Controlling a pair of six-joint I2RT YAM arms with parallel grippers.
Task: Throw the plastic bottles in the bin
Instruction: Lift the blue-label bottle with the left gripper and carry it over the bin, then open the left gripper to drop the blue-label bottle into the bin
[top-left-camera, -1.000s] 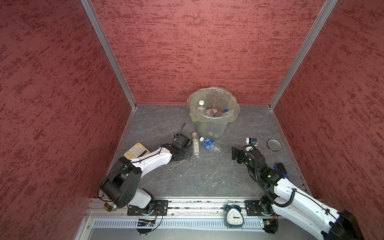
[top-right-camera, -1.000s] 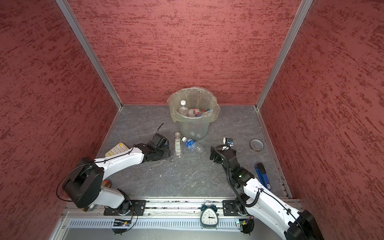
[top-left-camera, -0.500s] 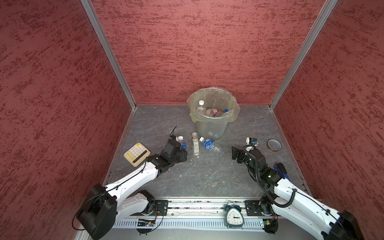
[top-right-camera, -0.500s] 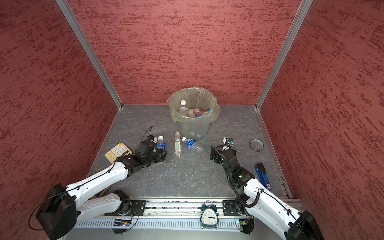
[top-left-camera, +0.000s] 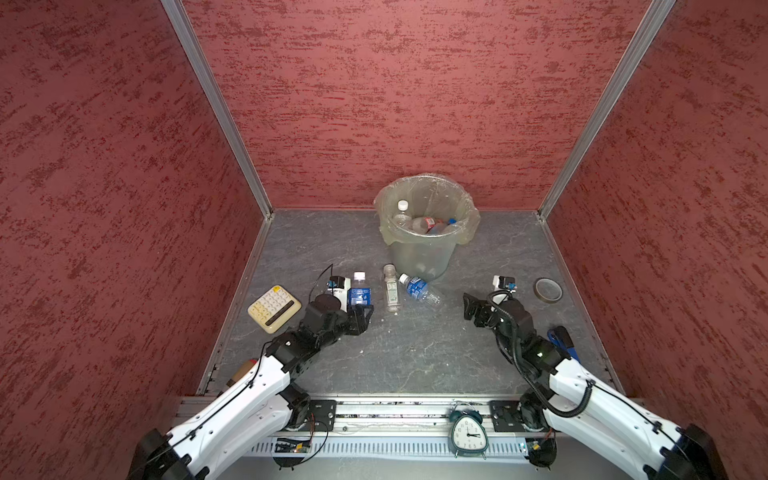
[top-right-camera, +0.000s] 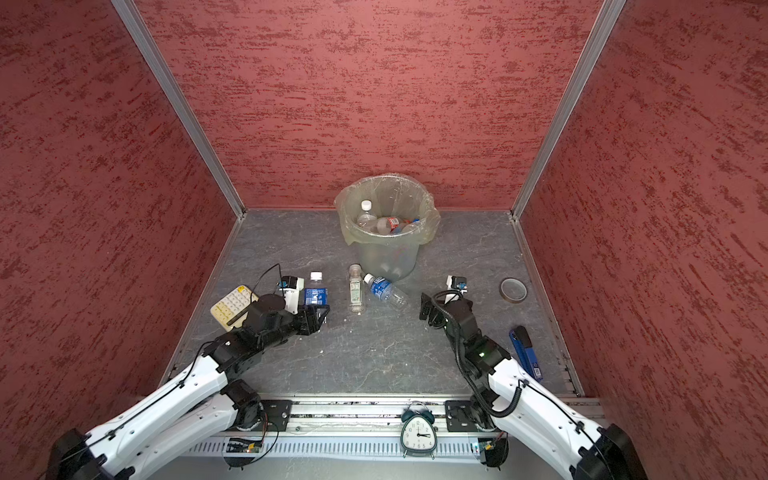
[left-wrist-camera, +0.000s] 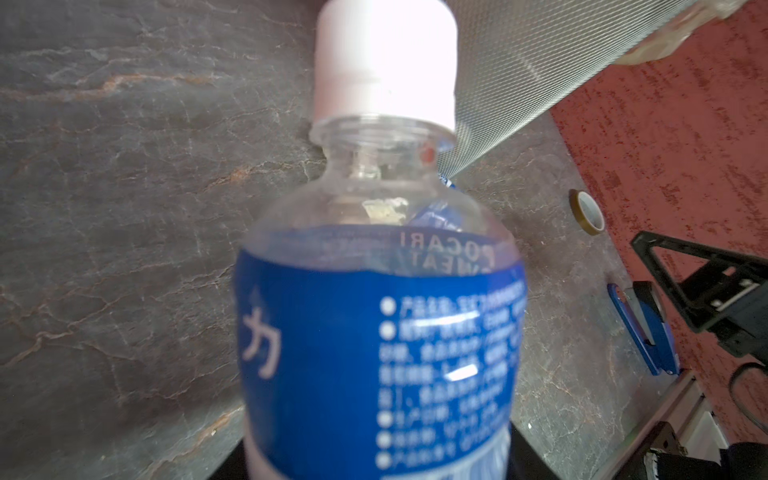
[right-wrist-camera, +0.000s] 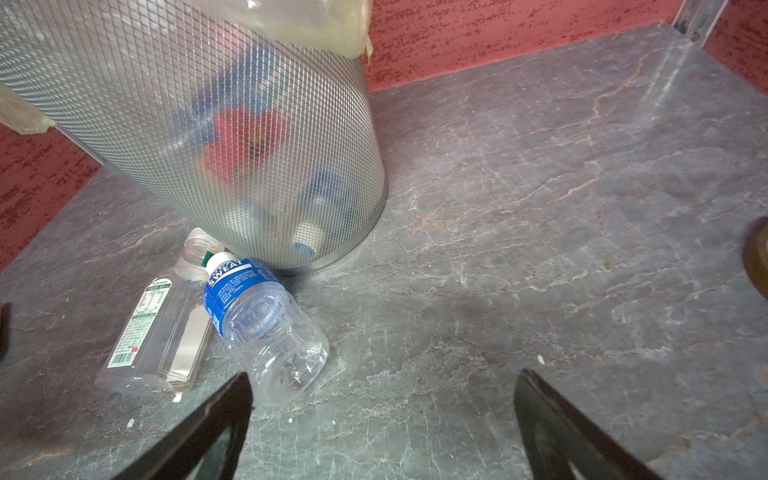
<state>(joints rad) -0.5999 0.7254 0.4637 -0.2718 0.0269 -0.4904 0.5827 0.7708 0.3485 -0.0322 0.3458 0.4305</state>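
Left wrist view: left pincer (left-wrist-camera: 376, 457) clamped low on blue-labelled bottle (left-wrist-camera: 374, 332), cap pointing away.

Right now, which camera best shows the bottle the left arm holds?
The left wrist view: the held Pocari Sweat bottle fills it, label readable. Both top views show it small, in the left end effector. The right wrist view misses it.

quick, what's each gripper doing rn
left gripper: closed on the blue-label bottle
right gripper: open, holding nothing
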